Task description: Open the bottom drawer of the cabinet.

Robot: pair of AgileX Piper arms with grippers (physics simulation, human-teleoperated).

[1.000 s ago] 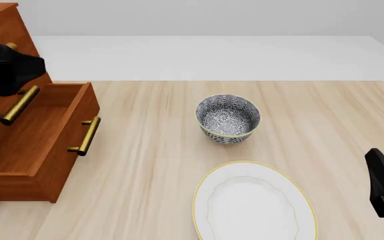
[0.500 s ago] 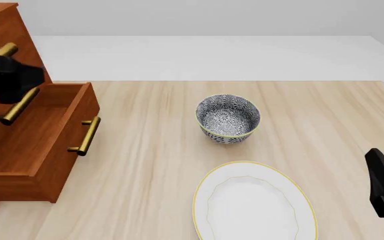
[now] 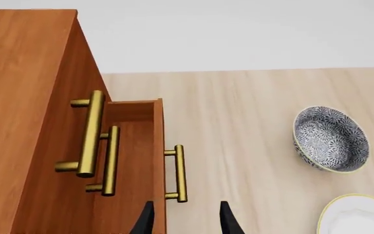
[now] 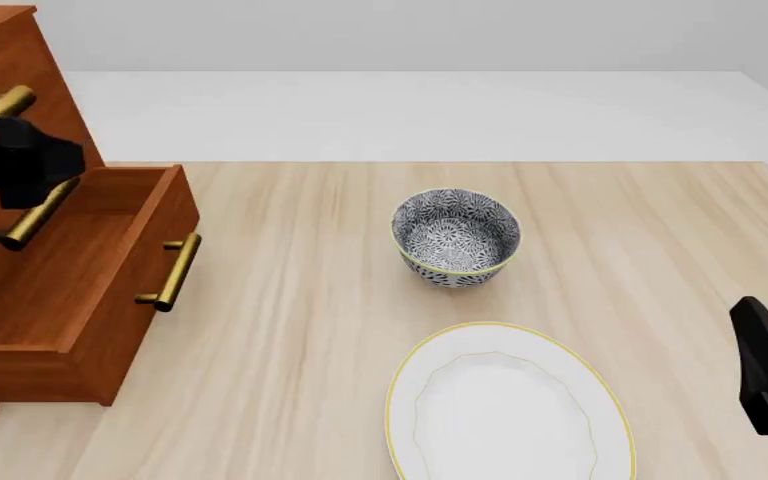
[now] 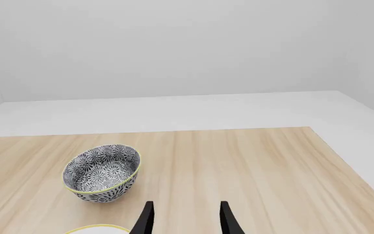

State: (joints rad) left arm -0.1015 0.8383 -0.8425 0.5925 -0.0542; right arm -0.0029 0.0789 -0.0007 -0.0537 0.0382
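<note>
Bottom drawer [image 4: 84, 285] pulled out below left gripper [image 3: 185, 222], jaws parted, holding nothing, handle [image 3: 178, 174] just ahead

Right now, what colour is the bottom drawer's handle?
Brass-gold handle on the bottom drawer, clearest in front view.

A reddish-brown polished wood cabinet [image 4: 4, 60] stands at the left edge of the pale wood counter [image 4: 357, 300]. Its bottom drawer [image 4: 84, 290], lowest of three, is pulled out toward the counter's middle, its inside showing. A brass bar handle [image 4: 173, 271] sits on its front.
</note>
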